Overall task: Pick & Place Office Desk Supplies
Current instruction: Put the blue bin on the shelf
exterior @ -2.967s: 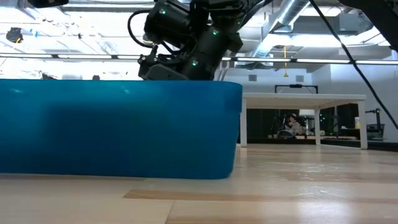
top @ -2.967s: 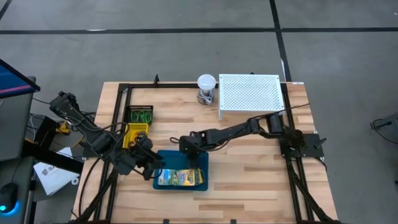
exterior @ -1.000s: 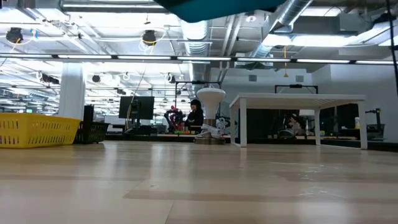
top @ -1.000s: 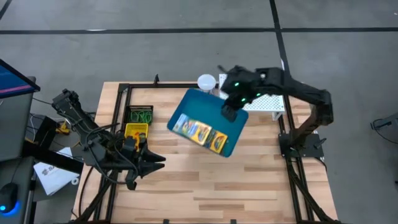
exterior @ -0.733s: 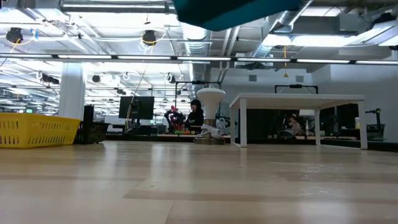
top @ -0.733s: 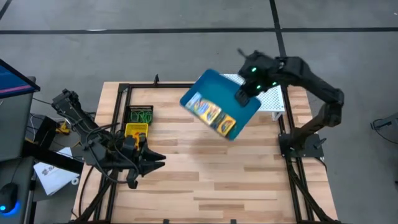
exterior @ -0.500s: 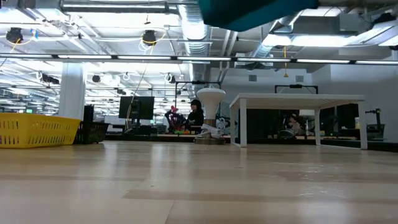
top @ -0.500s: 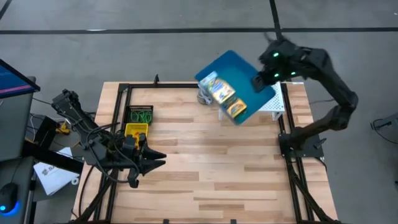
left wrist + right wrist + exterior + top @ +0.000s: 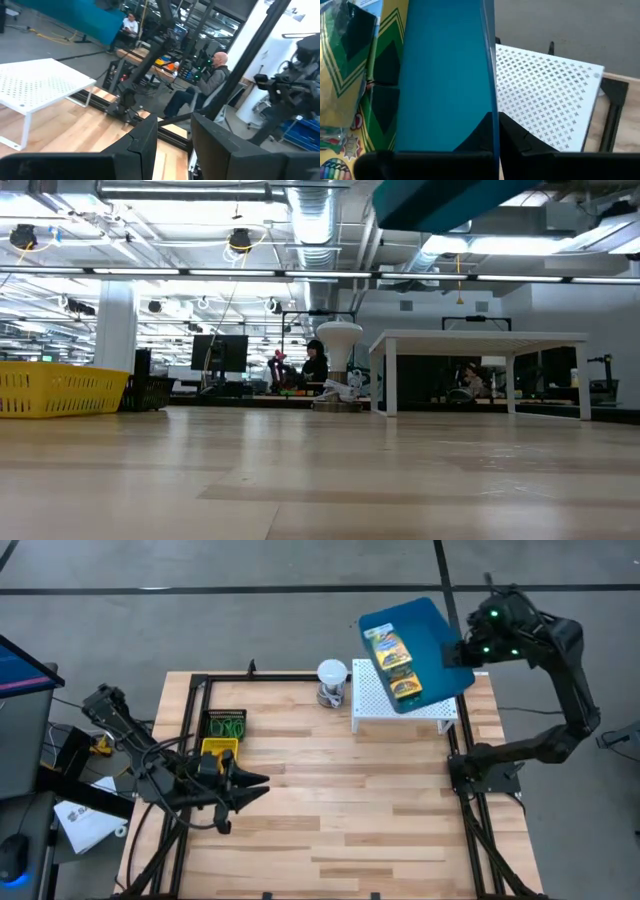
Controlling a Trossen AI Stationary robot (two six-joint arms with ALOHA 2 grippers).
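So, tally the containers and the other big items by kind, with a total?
Blue tray, held in the air by the right pincer, printed packets inside: 1
Yellow bin: 1
Black mesh basket: 1
White perforated stand: 1
White ball-topped object: 1
Total: 5

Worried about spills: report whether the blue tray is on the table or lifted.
Lifted. The right gripper, shut on its rim, holds the blue tray above the white perforated stand, printed packets inside.

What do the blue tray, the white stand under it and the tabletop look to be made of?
Blue tray: likely moulded plastic, smooth, uniform colour, thin rim. White stand: probably painted sheet metal, evenly perforated, thin legs. Table: wood, visible plank seams and grain.
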